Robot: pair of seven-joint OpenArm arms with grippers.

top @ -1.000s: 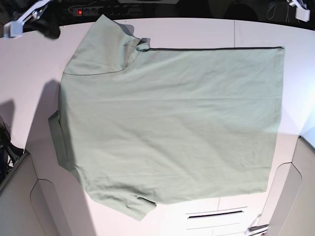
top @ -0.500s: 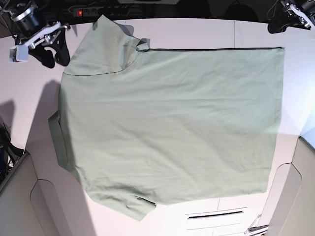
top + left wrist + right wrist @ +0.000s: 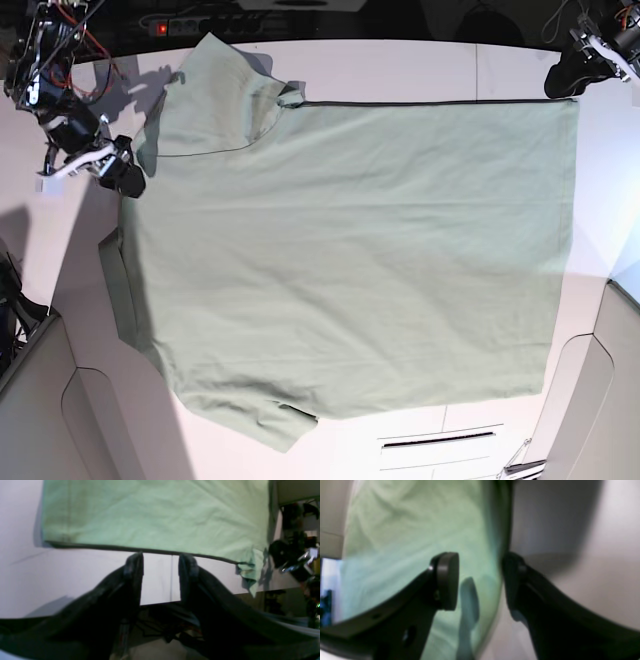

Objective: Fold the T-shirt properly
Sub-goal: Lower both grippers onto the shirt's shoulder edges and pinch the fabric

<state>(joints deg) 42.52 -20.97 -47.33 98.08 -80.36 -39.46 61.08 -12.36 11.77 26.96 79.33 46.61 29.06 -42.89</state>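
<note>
White tabletop [image 3: 400, 65] is carrying the T-shirt [image 3: 350, 250], which is lying flat and spread over most of the surface, its long axis running side to side in the base view: the neck band end is pointing toward that view's left edge, the hem toward the right edge, one sleeve toward the far left corner and the other toward the near edge. The left gripper [image 3: 160, 560] is hovering just off the far right corner of the shirt, jaws apart and empty, with the dark far edge of the cloth lying right ahead of its tips. The right gripper [image 3: 480, 580] is sitting at the shirt's left side near the far sleeve, jaws likewise parted and holding nothing, straddling the cloth's edge in the blurred wrist view. The step in hand appears to be taking hold of the far edge at both ends. To do it well, each jaw pair should be pinching the cloth's full thickness close to the edge, and both arms should be lifting together so the fabric is folding evenly without bunching.
</note>
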